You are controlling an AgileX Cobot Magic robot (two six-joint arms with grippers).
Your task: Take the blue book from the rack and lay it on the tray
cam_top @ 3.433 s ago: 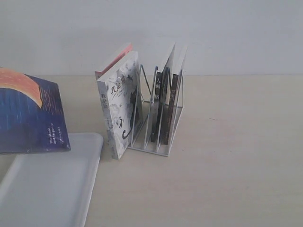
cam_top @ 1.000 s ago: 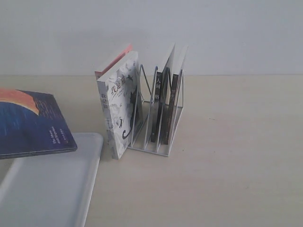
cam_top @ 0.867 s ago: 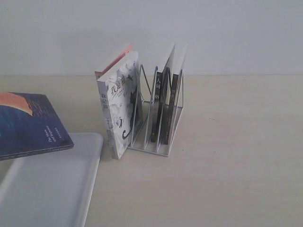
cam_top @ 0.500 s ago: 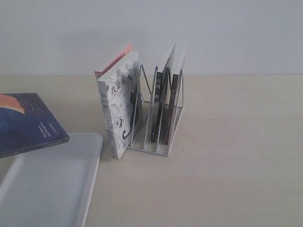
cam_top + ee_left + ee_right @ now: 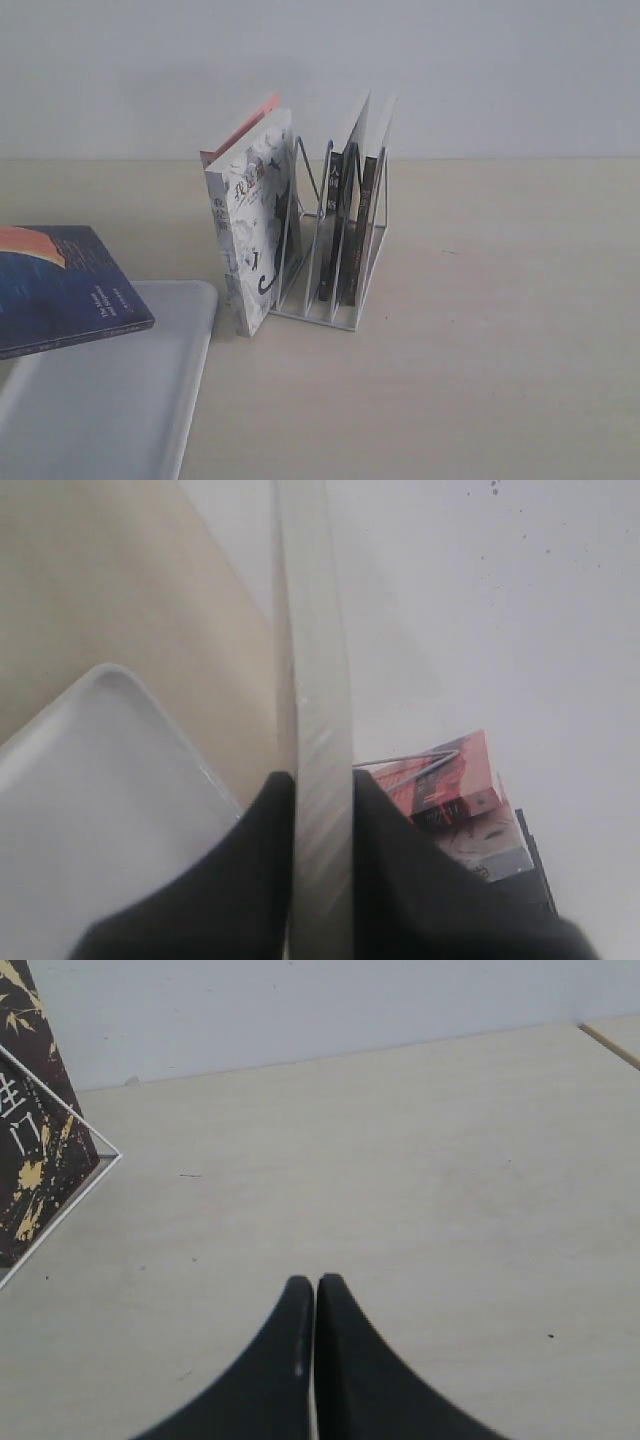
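**Over the far corner of the tray: the blue book, gripped at its edge**

At the left side of the exterior view, the blue book (image 5: pixel 62 288) lies almost flat over the far left part of the tray (image 5: pixel 120 410), cover up. Its far part reaches out past the tray's far rim. Whether it touches the tray I cannot tell. The cover is dark blue with an orange-red curved shape at the top and small white letters near the corner. The picture's edge cuts off its left part, and no gripper shows here. The rack (image 5: pixel 345 300) stands well apart to the right on the table (image 5: pixel 490 340). A white-grey book (image 5: pixel 255 235) leans at its left end and black-spined books (image 5: pixel 345 235) stand between its wires.

In the left wrist view, the left gripper (image 5: pixel 322 785) is clamped on the blue book. Only the pale page edge (image 5: pixel 320 680) shows, as a long strip running out between the two black fingers (image 5: pixel 262 850). The tray (image 5: pixel 90 780) lies beside the strip, with the rack's books beyond it.

In the right wrist view, the right gripper (image 5: pixel 315 1288) has its fingers pressed together, holding nothing. It is over bare table, with a dark book (image 5: pixel 25 1140) in the rack at one side. The blue book is not seen here.
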